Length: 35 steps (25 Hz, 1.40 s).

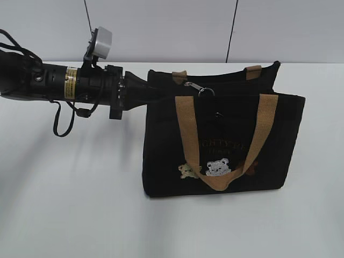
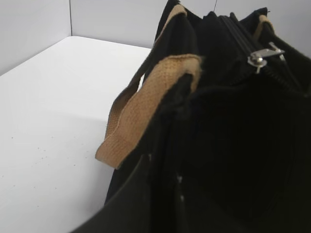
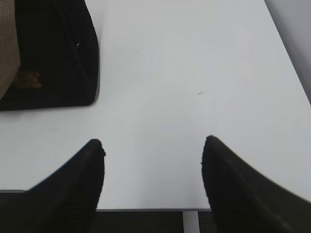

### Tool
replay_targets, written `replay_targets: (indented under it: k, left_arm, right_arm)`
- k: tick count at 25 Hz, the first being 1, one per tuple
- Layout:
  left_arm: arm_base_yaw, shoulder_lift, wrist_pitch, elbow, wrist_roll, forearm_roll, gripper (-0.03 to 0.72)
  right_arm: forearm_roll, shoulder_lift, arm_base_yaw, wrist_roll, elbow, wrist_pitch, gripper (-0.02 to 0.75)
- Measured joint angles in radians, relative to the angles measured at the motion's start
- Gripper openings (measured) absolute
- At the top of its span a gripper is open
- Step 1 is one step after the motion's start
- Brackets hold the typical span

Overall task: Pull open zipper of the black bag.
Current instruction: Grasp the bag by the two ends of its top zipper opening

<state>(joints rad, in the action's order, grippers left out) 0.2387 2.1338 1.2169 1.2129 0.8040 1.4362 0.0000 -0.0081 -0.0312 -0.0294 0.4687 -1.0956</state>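
1. I see the black bag (image 1: 226, 145) standing upright on the white table (image 1: 70, 204).
2. The zipper (image 1: 200, 88) pull lies on the bag's top edge.
3. My left gripper (image 1: 153, 92) pinches the bag's left top edge.
4. My right gripper (image 3: 153, 150) hangs wide over bare table, holding nothing.

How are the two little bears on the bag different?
The left bear patch is tan, while the right bear patch is white. The left bear patch is smaller than the right bear patch. The left one sits by the left strap of the tan handle; the right one sits inside the handle's loop. Both are low on the front of the black bag.
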Motion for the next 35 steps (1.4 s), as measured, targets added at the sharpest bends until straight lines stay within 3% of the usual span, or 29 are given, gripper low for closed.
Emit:
replay_targets:
  k: [22, 30, 35]
  left_arm:
    - [0.003, 0.000, 0.002, 0.000, 0.000, -0.001, 0.022]
    - [0.003, 0.000, 0.002, 0.000, 0.000, -0.001, 0.022]
    - [0.003, 0.000, 0.003, 0.000, 0.000, 0.002, 0.022]
  right_arm:
    - [0.010, 0.015, 0.000, 0.002, 0.035, 0.009, 0.481]
    - [0.091, 0.372, 0.000, -0.010, 0.190, 0.015, 0.481]
    - [0.193, 0.619, 0.000, -0.136, 0.328, 0.018, 0.481]
